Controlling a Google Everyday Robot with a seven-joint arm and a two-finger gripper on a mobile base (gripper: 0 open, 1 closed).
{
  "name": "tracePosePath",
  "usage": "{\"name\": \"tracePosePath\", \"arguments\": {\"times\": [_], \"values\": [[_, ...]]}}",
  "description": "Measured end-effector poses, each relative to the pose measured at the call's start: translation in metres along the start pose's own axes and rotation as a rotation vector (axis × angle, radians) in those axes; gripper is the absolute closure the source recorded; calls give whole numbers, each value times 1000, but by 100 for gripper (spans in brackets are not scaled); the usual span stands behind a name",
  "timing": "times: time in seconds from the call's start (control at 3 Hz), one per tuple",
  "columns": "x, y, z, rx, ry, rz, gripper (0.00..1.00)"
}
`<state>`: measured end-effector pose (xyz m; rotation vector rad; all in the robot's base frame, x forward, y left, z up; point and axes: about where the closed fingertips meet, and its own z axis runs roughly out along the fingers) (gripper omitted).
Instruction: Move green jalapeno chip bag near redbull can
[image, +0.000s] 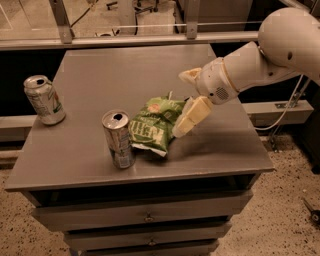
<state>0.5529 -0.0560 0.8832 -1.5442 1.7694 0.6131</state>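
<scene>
The green jalapeno chip bag (154, 126) lies flat on the grey table (100, 75), its left edge touching or almost touching the redbull can (118, 139). The can stands upright near the table's front edge, with its tab top open. My gripper (184, 102) is just right of the bag, with its fingers spread wide. The lower finger (191, 117) reaches down to the bag's right edge, and the upper finger (189, 75) is clear above it. The bag is not held between them.
A wider silver-white can (44, 99) stands upright at the table's left edge. The table is a drawer cabinet, with drawers (145, 217) below its front. A rail and shelf (150, 40) run behind it. My white arm (280, 50) comes in from the right.
</scene>
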Motion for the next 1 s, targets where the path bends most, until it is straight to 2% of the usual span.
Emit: {"name": "tracePosePath", "arguments": {"times": [0.33,0.67,1.0], "values": [[3,-27,-32,75,13,-33,0],[4,-64,-106,232,28,-85,0],[1,-64,-106,234,24,-88,0]]}}
